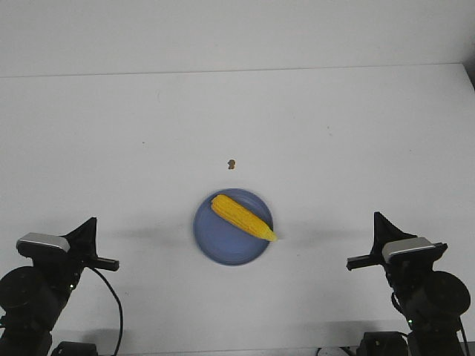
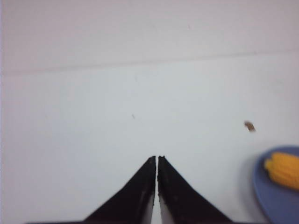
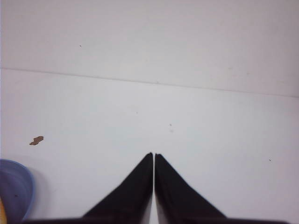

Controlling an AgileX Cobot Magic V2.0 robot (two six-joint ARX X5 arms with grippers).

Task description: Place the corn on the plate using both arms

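The yellow corn (image 1: 242,216) lies diagonally on the blue plate (image 1: 215,241) in the middle of the white table, its pointed end over the plate's right rim. My left gripper (image 1: 93,221) is shut and empty at the near left, well apart from the plate. My right gripper (image 1: 377,216) is shut and empty at the near right, also apart. In the left wrist view the gripper (image 2: 157,157) is shut, with the corn (image 2: 284,169) and the plate (image 2: 273,200) at the edge. In the right wrist view the gripper (image 3: 153,154) is shut, with the plate's rim (image 3: 24,184) at the edge.
A tiny brown speck (image 1: 231,164) lies on the table just beyond the plate; it also shows in the left wrist view (image 2: 249,125) and the right wrist view (image 3: 36,140). The table's far edge (image 1: 237,71) runs across the back.
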